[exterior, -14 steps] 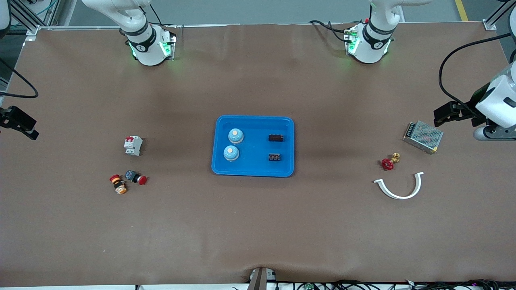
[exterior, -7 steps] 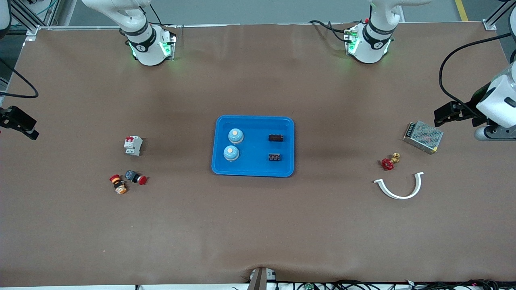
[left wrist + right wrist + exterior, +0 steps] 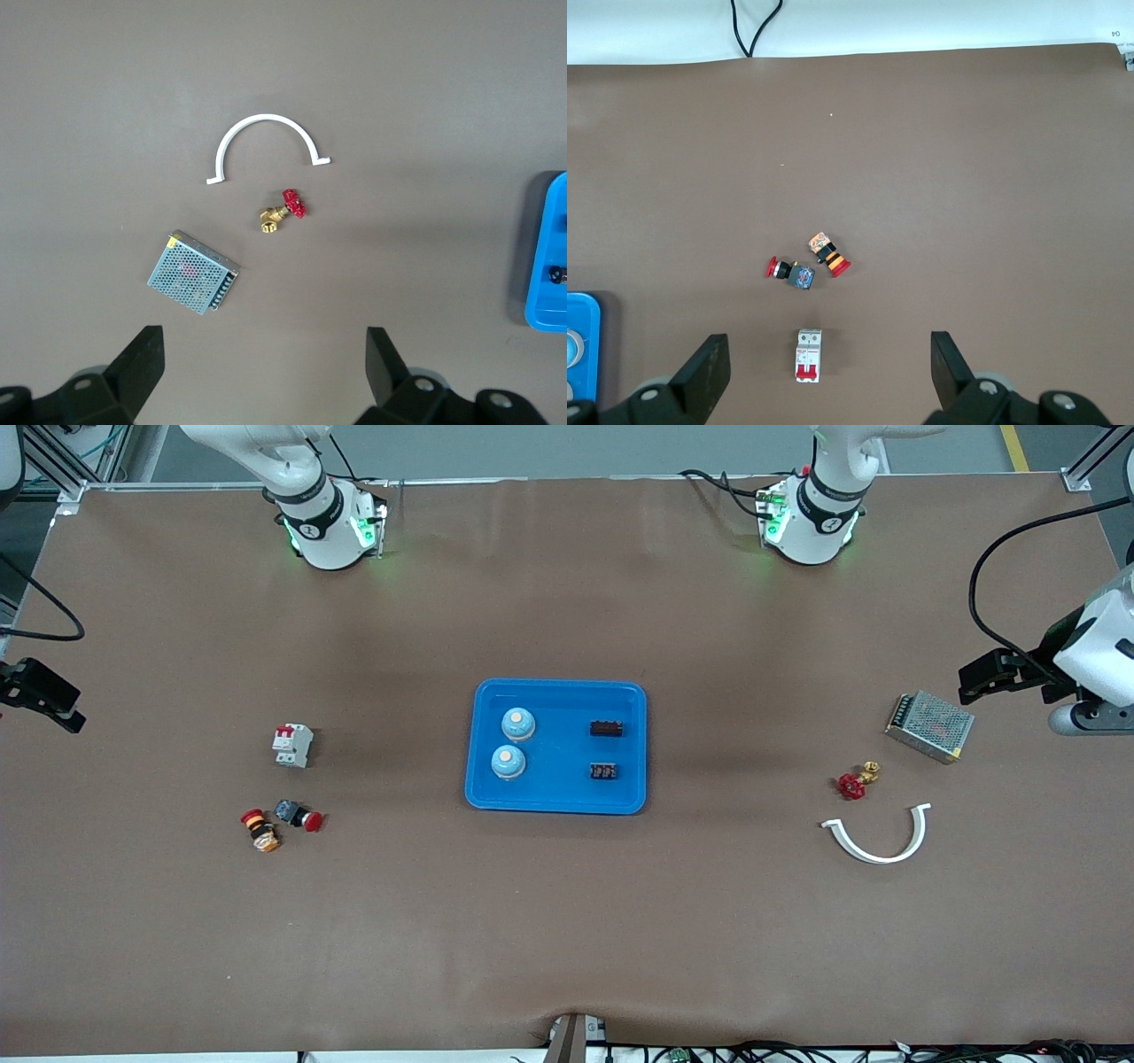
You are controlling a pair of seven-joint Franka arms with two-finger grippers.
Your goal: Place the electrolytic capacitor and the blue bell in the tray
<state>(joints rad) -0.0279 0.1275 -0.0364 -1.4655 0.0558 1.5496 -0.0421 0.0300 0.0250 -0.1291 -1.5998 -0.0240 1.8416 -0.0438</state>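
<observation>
The shallow bright-blue rectangular plastic tray (image 3: 556, 797), with rounded corners and a raised rim, lies in the middle of the matte brown surface (image 3: 567, 921). In the tray stand two pale blue dome-shaped bells (image 3: 518, 724) with cream buttons on top, toward the right arm's end. Toward the left arm's end of the tray lie two small black blocky components (image 3: 606, 729), one nearer to the front camera than the other.

Toward the left arm's end rest a metal box with a perforated mesh cover (image 3: 929, 725), a small brass valve with a red handwheel (image 3: 856, 780) and a white plastic half-ring (image 3: 877, 840). Toward the right arm's end are a white circuit breaker with red levers (image 3: 292, 744) and two red-capped push buttons (image 3: 280, 822), touching.

The left claw (image 3: 264, 367) hangs over the surface near the mesh box, fingers wide apart, holding nothing. The right claw (image 3: 830, 367) hangs near the breaker, also wide apart and empty.
</observation>
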